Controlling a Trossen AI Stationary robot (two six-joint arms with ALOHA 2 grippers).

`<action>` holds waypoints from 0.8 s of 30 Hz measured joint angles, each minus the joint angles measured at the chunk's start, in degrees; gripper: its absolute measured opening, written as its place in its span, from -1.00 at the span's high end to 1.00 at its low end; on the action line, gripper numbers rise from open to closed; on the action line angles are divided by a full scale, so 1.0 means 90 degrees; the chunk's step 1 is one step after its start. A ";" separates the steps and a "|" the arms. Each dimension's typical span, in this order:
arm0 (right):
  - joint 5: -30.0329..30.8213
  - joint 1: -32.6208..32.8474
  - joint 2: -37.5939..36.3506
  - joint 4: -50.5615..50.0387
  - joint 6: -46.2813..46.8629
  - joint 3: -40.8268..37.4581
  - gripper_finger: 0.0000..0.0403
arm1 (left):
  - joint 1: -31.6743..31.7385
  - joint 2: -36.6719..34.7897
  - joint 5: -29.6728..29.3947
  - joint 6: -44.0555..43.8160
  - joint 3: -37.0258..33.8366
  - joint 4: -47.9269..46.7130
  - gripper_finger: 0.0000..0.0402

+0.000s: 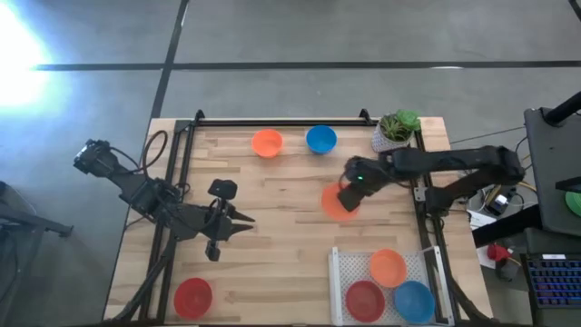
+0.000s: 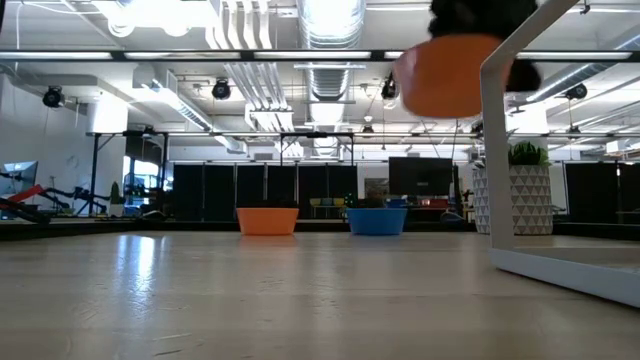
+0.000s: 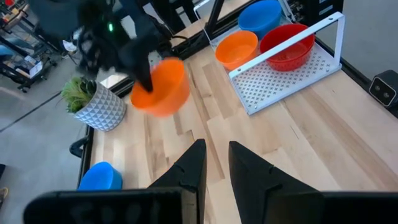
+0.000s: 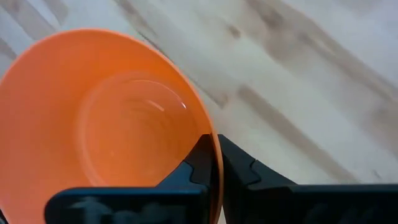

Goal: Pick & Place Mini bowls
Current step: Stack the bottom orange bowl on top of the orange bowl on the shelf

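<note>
A pale wooden plank desk (image 1: 272, 236) stands on a grey concrete floor (image 1: 272, 36). Seven small round plastic bowls show: three orange, two red, two blue. The right end effector (image 4: 214, 163) pinches one orange bowl's (image 4: 93, 124) rim above the desk; the left end effector (image 3: 214, 163) hovers, fingers slightly spread.

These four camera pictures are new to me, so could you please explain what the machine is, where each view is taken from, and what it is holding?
It is a robot with two dark arms at a wooden table. One picture looks straight down, one looks level across the tabletop, and the other two come from cameras on the arms' wrists.

The right tool is shut on the rim of an orange bowl, held up off the table. The left tool waits open over the table's left side, holding nothing.

On the table are another orange bowl, a blue bowl and a potted plant along the far edge, and a red bowl near the left front corner. A white rack at the right front holds three more bowls: orange, red and blue.
</note>
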 joint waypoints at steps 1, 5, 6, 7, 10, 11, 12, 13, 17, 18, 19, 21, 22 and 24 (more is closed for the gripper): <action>0.0056 0.0118 -0.0113 -0.0241 0.0163 0.0050 0.96 | 0.0002 -0.0010 0.0001 0.0000 0.0000 -0.0003 0.68; 0.0082 0.0722 -0.0486 -0.1271 0.0929 0.0165 0.96 | 0.0000 -0.0079 0.0000 0.0002 0.0000 0.0001 0.68; 0.0073 0.0908 -0.0548 -0.1453 0.1102 0.0167 0.96 | 0.0002 -0.0086 0.0000 0.0002 0.0000 -0.0001 0.68; 0.0052 0.1087 -0.0597 -0.1603 0.1278 0.0166 0.96 | 0.0002 -0.0086 0.0000 0.0004 0.0000 -0.0002 0.68; -0.0113 0.1616 -0.0685 -0.1878 0.1708 0.0157 0.96 | 0.0002 -0.0086 0.0000 0.0115 0.0000 0.0000 0.68; -0.0176 0.1786 -0.0685 -0.1909 0.1813 0.0157 0.96 | 0.0005 -0.0086 0.0000 0.0173 0.0000 0.0004 0.68; -0.0229 0.1954 -0.0674 -0.1909 0.1932 0.0152 0.96 | 0.0006 -0.0086 0.0000 0.0189 0.0000 0.0005 0.68; -0.0243 0.2133 -0.0644 -0.1900 0.2074 0.0152 0.96 | 0.0007 -0.0084 0.0000 0.0192 0.0000 0.0003 0.68; -0.0321 0.2775 -0.0451 -0.1876 0.2489 0.0147 0.96 | 0.0010 -0.0086 0.0000 0.0216 0.0000 -0.0002 0.68; -0.0353 0.2915 -0.0381 -0.1856 0.2553 0.0147 0.96 | 0.0010 -0.0092 0.0000 0.0258 0.0000 -0.0009 0.68; -0.0365 0.3040 -0.0307 -0.1847 0.2638 0.0147 0.96 | 0.0010 -0.0097 0.0000 0.0319 0.0000 -0.0012 0.68; -0.0372 0.3248 -0.0151 -0.1848 0.2937 0.0147 0.96 | 0.0010 -0.0115 0.0000 0.0381 0.0000 -0.0012 0.68; -0.0388 0.3334 -0.0068 -0.1850 0.3135 0.0147 0.96 | 0.0010 -0.0131 0.0000 0.0406 0.0000 -0.0012 0.68; -0.0441 0.3476 0.0123 -0.1853 0.3427 0.0147 0.96 | 0.0010 -0.0163 0.0000 0.0453 0.0000 -0.0012 0.68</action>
